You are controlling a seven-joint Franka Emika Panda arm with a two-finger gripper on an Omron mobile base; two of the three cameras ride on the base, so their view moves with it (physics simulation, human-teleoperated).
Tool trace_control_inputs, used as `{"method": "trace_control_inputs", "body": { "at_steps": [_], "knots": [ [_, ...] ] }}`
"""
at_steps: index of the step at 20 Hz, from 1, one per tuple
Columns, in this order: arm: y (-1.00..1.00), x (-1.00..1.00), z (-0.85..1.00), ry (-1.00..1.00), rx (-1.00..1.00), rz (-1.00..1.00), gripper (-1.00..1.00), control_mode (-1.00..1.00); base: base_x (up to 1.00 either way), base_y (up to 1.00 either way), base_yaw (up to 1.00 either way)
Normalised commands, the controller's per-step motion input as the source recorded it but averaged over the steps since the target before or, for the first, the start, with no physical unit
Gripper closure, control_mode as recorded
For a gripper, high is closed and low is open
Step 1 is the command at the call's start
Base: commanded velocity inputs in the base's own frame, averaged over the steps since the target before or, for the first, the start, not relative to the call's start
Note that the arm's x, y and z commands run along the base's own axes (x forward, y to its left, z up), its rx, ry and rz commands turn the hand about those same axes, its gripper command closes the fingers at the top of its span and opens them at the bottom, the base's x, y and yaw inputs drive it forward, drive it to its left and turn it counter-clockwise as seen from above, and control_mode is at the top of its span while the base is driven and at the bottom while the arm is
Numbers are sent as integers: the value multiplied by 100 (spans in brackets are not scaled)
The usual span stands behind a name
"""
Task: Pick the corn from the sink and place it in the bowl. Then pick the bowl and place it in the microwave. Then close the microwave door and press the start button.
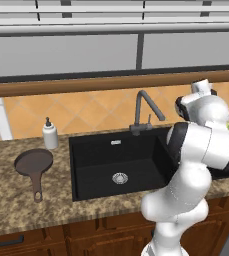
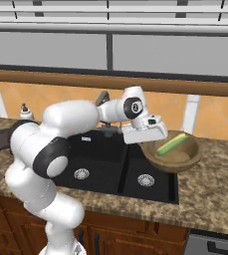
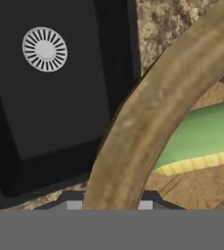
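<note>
The bowl (image 2: 177, 158), corn (image 2: 171, 144) inside, is being clamped at its nine o'clock rim by the gripper (image 2: 146, 146); it should be lifted level

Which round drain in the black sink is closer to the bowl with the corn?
The drain in the right-hand basin of the sink. It sits just below the bowl; the other drain lies further left, under the arm.

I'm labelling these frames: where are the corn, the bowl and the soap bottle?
corn (image 2: 172, 144), right base view, its green husk.
bowl (image 2: 185, 162), right base view, its outer wall.
soap bottle (image 1: 49, 135), left base view, its white body.
</note>
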Motion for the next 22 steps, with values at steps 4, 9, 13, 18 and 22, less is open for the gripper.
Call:
{"method": "trace_control_inputs", "body": {
  "at_steps": [4, 9, 13, 18, 22],
  "knots": [
    [75, -24, 37, 7, 0, 15, 100, -100, 0, 0, 0],
    [71, -40, 39, 10, 0, 12, 100, -100, 0, 0, 0],
    [69, -46, 39, 11, 0, 10, 100, -100, 0, 0, 0],
    [76, -50, 36, 1, 0, 14, 100, -100, 0, 0, 0],
    [70, -59, 32, 0, 0, 16, 100, -100, 0, 0, 0]
  ]
}}
